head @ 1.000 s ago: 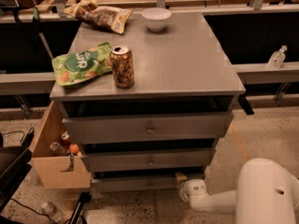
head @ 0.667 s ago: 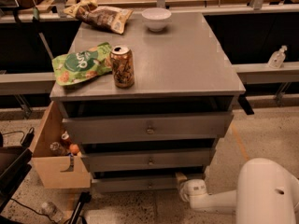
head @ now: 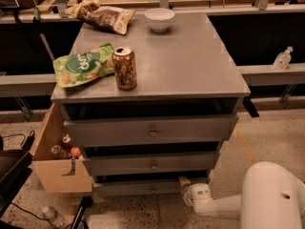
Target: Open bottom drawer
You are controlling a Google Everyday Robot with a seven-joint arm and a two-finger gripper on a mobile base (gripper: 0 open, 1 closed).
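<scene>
1 slim grey bottom drawer (head: 128,188) (knobbed); gripper (head: 185,182) beside it

The gripper (head: 184,182), at the bottom drawer's (head: 128,189) right end, is partly hidden in shadow under the middle drawer (head: 119,165). The arm (head: 267,199) is cut off by the lower right corner. The box's (head: 57,176) contents are blurred.
</scene>
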